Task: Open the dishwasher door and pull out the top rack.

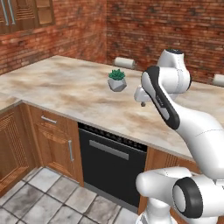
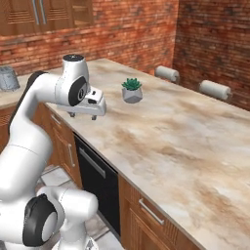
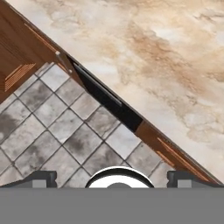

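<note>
Door [image 1: 111, 170] shut, flush w/ the cabinet fronts under the counter [image 1: 65, 87]; black panel, silver handle [image 1: 108, 149] running horizontal near its top edge. Top rack is behind it, unseen, so step one isn't started.

Gripper [image 2: 83, 115] hangs above the counter's near edge, pointing down, well above the door and holding nothing; hand view has the two finger tips [image 3: 41, 178] far apart at the bottom corners, so jaws wide open.

Key relation: handle lies below the gripper and out past the counter lip, on the front face; hand view looks straight down past the edge to the floor tiles [image 3: 52, 131], door top [image 3: 109, 103] just a dark sliver. Handle's long axis follows the counter edge, left-right across the door; jaws would likely need to close across the bar from above and below, i.e. hand tipped toward horizontal first.

Judgement: next move is out over the edge, then down and in to the bar; risk is clipping the counter lip on the way down.

Succulent pot [image 1: 117, 81] sits farther back on the counter, well apart from the arm's path.
</note>
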Available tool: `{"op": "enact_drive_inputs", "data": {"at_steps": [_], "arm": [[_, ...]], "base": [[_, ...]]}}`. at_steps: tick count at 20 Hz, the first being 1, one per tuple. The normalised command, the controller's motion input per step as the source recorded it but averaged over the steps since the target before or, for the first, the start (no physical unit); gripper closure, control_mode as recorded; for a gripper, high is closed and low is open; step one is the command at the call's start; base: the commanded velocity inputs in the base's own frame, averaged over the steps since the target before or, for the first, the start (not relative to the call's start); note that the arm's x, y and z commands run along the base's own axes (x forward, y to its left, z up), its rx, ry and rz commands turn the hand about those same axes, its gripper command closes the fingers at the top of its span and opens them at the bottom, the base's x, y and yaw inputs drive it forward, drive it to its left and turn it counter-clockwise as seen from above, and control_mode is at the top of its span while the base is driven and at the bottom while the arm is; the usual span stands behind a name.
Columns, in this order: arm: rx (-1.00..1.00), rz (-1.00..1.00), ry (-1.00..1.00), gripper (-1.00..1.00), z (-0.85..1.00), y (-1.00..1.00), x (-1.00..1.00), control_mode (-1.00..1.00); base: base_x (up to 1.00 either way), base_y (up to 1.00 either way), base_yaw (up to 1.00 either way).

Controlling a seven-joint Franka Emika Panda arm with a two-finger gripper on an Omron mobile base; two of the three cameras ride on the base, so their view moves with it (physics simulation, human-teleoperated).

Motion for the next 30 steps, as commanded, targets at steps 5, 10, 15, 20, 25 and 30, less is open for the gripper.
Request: {"op": "enact_drive_inputs", "data": {"at_steps": [5,10,15,20,25,30], "arm": [[0.00,0.00,0.00,-1.00,0.00,0.00,0.00,1.00],[0.00,0.08,0.00,-1.00,-0.01,-0.09,0.00,-1.00],[-0.03,0.02,-0.03,-1.00,0.00,0.17,-0.01,-1.00],[-0.09,0.00,-0.04,-1.00,-0.01,0.77,-0.08,-1.00],[-0.14,0.00,0.00,-1.00,-0.10,0.90,-0.05,-1.00],[-0.16,0.00,0.00,-1.00,-0.22,0.74,0.00,-1.00]], "base": [[-0.04,-0.47,0.20],[0.00,-0.17,0.08],[0.00,0.00,0.00],[0.00,0.00,0.00],[0.00,0.00,0.00],[0.00,0.00,0.00]]}}
